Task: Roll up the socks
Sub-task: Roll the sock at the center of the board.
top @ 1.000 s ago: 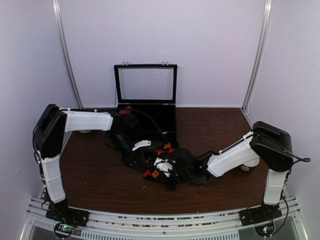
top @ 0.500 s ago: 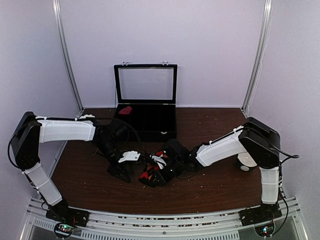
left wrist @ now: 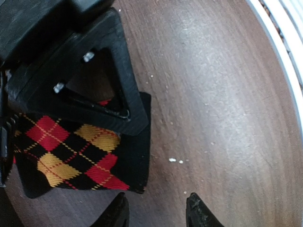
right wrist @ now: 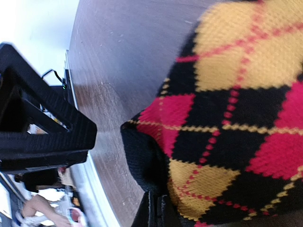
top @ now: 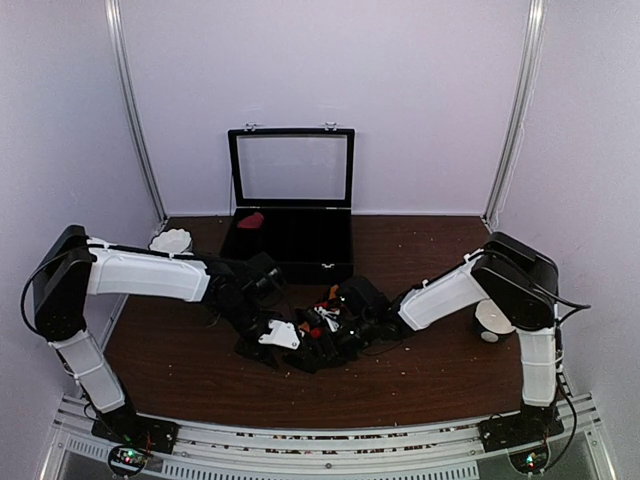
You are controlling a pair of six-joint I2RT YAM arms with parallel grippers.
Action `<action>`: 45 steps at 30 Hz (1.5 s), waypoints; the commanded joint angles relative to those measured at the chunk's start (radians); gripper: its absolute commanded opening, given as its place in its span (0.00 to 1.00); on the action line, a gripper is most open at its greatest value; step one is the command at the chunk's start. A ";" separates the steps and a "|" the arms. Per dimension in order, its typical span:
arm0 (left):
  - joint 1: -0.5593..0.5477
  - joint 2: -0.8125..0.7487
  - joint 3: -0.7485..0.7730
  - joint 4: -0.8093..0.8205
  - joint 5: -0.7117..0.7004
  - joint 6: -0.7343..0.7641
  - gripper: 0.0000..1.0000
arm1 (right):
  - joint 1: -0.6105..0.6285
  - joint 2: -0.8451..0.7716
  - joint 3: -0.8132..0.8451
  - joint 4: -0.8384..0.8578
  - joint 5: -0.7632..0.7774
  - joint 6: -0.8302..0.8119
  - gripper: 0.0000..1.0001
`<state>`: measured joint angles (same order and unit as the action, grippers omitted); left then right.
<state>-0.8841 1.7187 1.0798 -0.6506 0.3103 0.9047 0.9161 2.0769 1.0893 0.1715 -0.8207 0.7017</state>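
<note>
Overall, dark brown wooden table [top: 430, 370] carries everything in view. Black shallow case with an upright glass lid [top: 300, 250] stands at the back centre, and a small red lump [top: 250, 220] lies in its back left corner; too small to identify.

White-and-black left arm [top: 150, 275] reaches from the left edge towards table centre. White-and-black right arm [top: 450, 295] reaches in from the right. Both wrists meet in front of the case, close together.

Black fabric sock with red and orange argyle diamonds [left wrist: 80, 151] lies bunched on the table between the two wrists, near centre, in front of the case. Left wrist view: one folded end lies flat on the wood, black edge towards the bare table.

Right gripper [right wrist: 155, 210]: fingers drawn narrow, nearly together, pinched on the sock's black edge, with the argyle fabric rising right against them. From the left wrist, one of its black triangular fingers [left wrist: 125, 80] lies over the sock's top.

Left gripper [left wrist: 156, 215]: jaws apart, holding nothing, tips over bare wood just beside the sock's edge.

Second sock not made out in any view.

Small white bowl [top: 171, 241] sits at the back left, beside the case. White round object [top: 490, 322] sits at the right, near the right arm's elbow.
</note>
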 commanded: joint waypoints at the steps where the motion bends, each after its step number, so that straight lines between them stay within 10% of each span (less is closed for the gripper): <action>1: -0.047 0.026 0.018 0.091 -0.098 0.072 0.42 | -0.020 0.048 -0.031 -0.057 -0.027 0.112 0.00; 19: -0.094 0.137 0.043 0.148 -0.240 0.086 0.17 | -0.039 0.064 0.020 -0.079 -0.085 0.167 0.00; 26: -0.095 0.150 0.052 0.123 -0.285 0.066 0.22 | -0.040 0.047 -0.007 0.002 -0.101 0.224 0.00; 31: -0.090 0.168 0.081 0.077 -0.292 0.038 0.00 | -0.042 0.029 -0.035 0.057 -0.100 0.242 0.00; 45: 0.009 0.201 0.193 -0.172 0.036 -0.156 0.00 | -0.061 -0.118 -0.178 0.206 0.012 0.211 0.32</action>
<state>-0.9184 1.8858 1.2201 -0.6853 0.1837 0.8356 0.8722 2.0377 0.9653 0.3649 -0.9009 0.9730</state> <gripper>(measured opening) 0.018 0.307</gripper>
